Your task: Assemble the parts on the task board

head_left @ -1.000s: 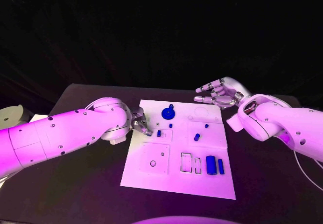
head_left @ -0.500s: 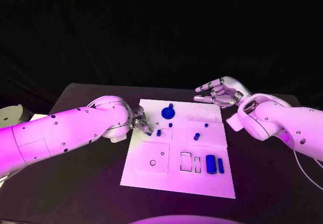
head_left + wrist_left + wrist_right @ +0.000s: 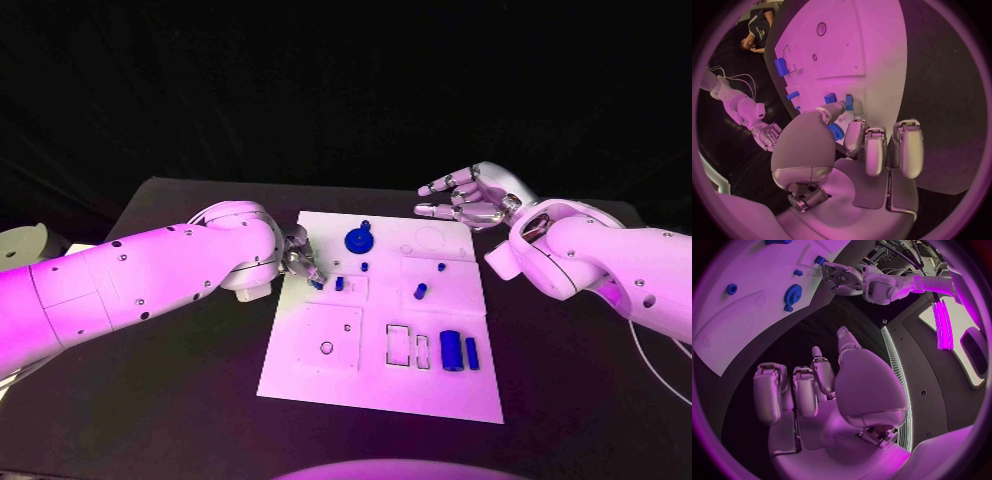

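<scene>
Little moved since a second ago — left hand (image 3: 299, 262) still at task board (image 3: 378, 395) left edge, fingertips at small blue peg (image 3: 848, 103); actual grip unclear. Right hand (image 3: 469, 200) hovers beyond far corner, fingers spread, empty. Gear (image 3: 359, 239) seated, two bars (image 3: 460, 352) lying beside empty slots — several recesses unfilled.

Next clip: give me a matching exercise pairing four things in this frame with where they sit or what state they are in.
Things:
1. left hand
2. right hand
3. blue gear
4. two long blue parts

Places or states:
A. side by side near the task board's right edge
B. open, off the board's far right corner
C. far part of the board
D. fingers at a small blue part on the board's left edge

Pairs: 1-D, 2-B, 3-C, 4-A
</scene>
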You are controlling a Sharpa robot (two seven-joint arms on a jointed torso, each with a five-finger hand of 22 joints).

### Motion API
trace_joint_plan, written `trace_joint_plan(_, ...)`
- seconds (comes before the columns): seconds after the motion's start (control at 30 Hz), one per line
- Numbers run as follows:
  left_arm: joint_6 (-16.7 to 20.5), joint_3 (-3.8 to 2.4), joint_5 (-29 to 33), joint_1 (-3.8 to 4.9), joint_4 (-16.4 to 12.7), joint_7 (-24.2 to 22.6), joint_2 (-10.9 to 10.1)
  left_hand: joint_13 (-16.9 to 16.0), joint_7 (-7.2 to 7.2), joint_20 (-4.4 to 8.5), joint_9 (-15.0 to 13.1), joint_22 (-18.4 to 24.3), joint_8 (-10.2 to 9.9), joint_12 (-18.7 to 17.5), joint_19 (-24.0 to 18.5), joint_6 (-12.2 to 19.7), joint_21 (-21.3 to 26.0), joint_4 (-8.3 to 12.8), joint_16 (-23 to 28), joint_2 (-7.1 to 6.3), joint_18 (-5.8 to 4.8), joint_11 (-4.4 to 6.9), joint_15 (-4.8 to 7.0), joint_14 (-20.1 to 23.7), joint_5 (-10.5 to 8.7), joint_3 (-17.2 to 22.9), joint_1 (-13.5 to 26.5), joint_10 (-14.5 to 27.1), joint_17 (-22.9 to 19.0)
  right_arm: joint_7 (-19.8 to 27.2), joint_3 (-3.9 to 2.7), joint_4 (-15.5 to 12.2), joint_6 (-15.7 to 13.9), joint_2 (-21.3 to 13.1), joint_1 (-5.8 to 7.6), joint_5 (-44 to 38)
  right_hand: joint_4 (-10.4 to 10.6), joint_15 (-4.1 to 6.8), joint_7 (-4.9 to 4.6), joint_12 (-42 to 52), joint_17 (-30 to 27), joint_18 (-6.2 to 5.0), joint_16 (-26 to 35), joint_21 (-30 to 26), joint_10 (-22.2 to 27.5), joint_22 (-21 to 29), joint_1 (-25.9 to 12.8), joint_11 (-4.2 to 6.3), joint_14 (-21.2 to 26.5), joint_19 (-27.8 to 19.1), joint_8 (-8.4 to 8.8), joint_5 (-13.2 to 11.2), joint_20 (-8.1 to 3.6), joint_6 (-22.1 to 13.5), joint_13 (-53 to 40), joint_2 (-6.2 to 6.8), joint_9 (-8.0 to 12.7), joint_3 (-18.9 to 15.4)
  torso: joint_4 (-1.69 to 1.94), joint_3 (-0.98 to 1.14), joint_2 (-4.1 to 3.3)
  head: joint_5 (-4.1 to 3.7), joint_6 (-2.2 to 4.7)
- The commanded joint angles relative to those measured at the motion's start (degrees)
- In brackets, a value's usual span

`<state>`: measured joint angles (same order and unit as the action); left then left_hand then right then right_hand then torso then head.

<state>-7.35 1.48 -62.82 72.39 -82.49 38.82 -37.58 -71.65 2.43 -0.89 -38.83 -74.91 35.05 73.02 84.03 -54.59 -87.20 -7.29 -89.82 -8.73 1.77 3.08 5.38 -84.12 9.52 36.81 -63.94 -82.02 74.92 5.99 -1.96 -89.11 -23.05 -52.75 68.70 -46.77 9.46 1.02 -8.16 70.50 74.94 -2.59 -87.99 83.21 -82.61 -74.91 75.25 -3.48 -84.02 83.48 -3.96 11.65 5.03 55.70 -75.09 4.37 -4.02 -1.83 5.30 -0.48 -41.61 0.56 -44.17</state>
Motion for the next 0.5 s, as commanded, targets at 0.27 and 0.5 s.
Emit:
trace_joint_plan(0.27,-3.69,0.41,0.91,-0.49,0.36,1.51,0.43,-1.1,-1.88,0.47,0.46,-13.03,0.0,1.22,4.89,-2.87,-0.81,-1.02,-0.18,-0.16,-1.11,0.1,0.57,-5.88,0.12,-2.04,2.68,-0.93,15.08,0.14,0.0,-0.22,0.65,-0.13,-0.03,-0.46,-0.07,0.06,-0.05,-0.02,12.52,-0.46,0.26,-0.35,0.15,-1.01,-0.16,0.31,-5.32,-0.14,0.13,0.31,-0.13,0.5,-3.77,-0.42,-0.02,-0.35,0.02,0.0,0.03,-0.12,-0.15)
trace_joint_plan(0.5,-3.39,0.41,0.92,-0.49,0.68,1.79,0.6,-1.65,-1.98,0.54,0.78,-13.23,-0.21,1.63,4.99,-3.49,-0.98,-1.91,-0.18,-0.52,-1.17,0.18,0.63,-5.88,0.1,-3.76,4.31,-1.19,15.08,0.08,0.0,-0.27,0.67,-0.2,-0.03,-0.46,-0.07,0.06,-0.05,-0.02,12.52,-0.46,0.26,-0.35,0.15,-1.01,-0.16,0.31,-5.32,-0.14,0.13,0.31,-0.13,0.5,-3.77,-0.42,-0.02,-0.35,0.05,0.0,0.0,-0.15,-0.17)
